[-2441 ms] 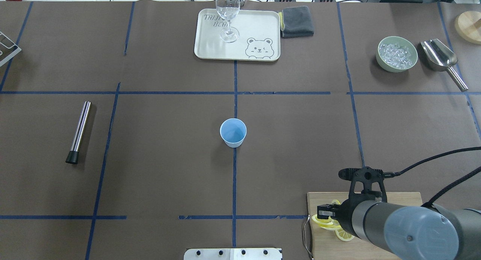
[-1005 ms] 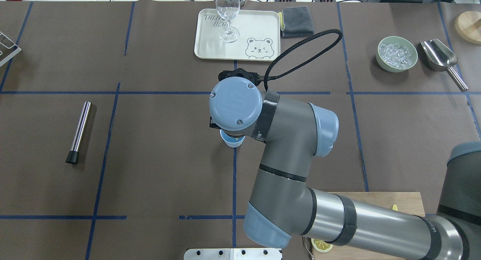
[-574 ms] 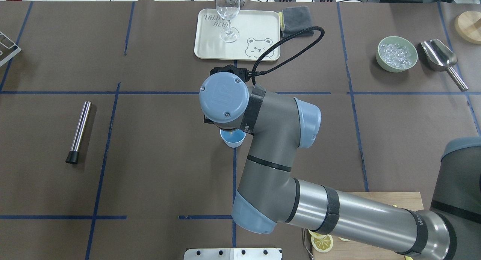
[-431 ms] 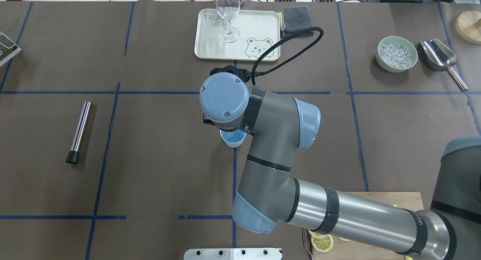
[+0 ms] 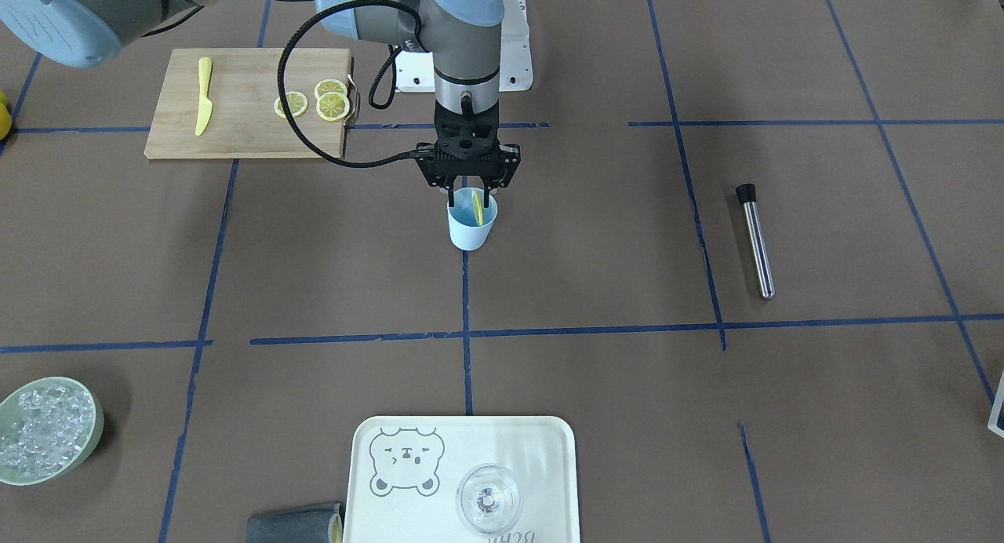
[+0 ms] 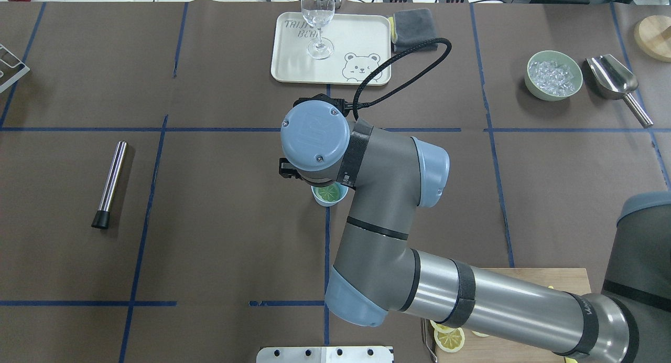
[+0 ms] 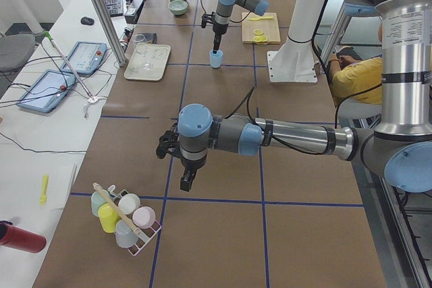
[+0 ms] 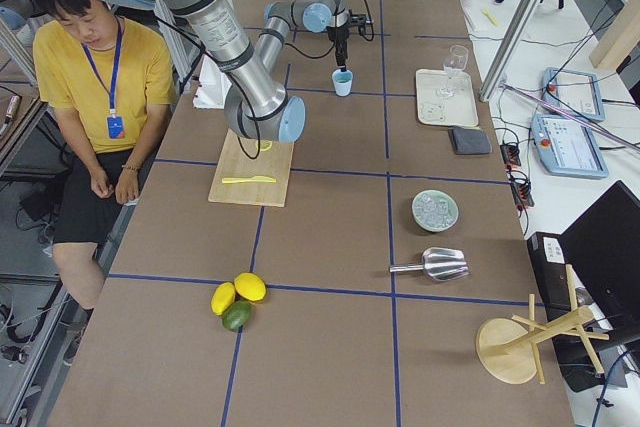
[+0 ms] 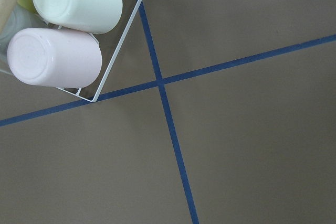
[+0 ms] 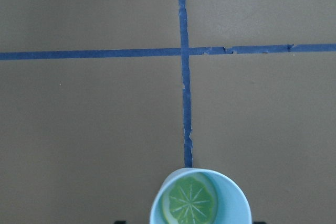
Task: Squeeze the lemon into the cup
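The light-blue cup [image 5: 471,233] stands at the table's middle on a blue tape line. A lemon slice [image 5: 477,207] lies inside it and leans on the wall. The slice [image 10: 189,201] shows its segmented face in the right wrist view, inside the cup [image 10: 233,203]. From overhead the slice [image 6: 328,193] fills the cup [image 6: 330,202]. My right gripper [image 5: 469,188] hangs just above the cup's rim, jaws spread and empty. My left gripper [image 7: 187,181] shows only in the exterior left view, near a rack of cups; I cannot tell its state.
A wooden cutting board [image 5: 243,131] holds three lemon slices [image 5: 321,102] and a yellow knife [image 5: 203,96]. A metal muddler [image 5: 757,241], a tray [image 5: 549,449] with a glass [image 5: 488,497], a bowl of ice [image 5: 47,429] and a cup rack [image 7: 125,217] stand around.
My right arm came from the cutting board to above the cup. Its jaws then opened and the lemon slice dropped into the cup.
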Controlling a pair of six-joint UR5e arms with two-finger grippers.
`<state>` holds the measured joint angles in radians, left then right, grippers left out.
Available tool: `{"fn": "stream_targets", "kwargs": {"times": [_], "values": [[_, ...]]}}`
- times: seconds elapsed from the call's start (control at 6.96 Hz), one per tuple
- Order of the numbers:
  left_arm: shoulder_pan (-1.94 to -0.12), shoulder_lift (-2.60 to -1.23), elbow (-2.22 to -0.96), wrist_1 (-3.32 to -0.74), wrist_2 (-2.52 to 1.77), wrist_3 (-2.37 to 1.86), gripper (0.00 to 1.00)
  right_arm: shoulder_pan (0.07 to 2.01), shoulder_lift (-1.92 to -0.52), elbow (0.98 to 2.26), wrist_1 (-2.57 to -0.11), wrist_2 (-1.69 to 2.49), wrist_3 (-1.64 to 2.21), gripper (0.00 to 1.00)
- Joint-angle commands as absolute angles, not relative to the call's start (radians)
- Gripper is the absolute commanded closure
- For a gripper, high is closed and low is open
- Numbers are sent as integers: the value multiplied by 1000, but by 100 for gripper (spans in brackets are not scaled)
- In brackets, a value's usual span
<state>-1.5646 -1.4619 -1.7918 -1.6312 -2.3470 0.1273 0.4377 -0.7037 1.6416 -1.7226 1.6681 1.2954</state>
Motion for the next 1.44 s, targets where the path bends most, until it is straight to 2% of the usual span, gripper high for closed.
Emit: {"fn": "stream_targets", "kwargs": {"times": [0.0,0.29,0.72,0.86,1.29], "values": [[-1565,-1463,-1792,-1631,-2347,124,0,454,-733,1693,-1727,1701,1260,0],[-1563,-1465,-1795,-1635,-2333,124,0,555,-878,1817,-1727,1784,1104,0],[-1563,-1499,-1825,-1655,-2295,123,0,789,-1050,1911,-1727,1969,736,0],[-1563,-1499,-1833,-1745,-2293,129,0,881,-1142,1927,-1724,2050,607,0],[-1563,-1493,-1798,-2249,-2292,110,0,1200,-1525,1945,-1720,2077,213,0]]}}
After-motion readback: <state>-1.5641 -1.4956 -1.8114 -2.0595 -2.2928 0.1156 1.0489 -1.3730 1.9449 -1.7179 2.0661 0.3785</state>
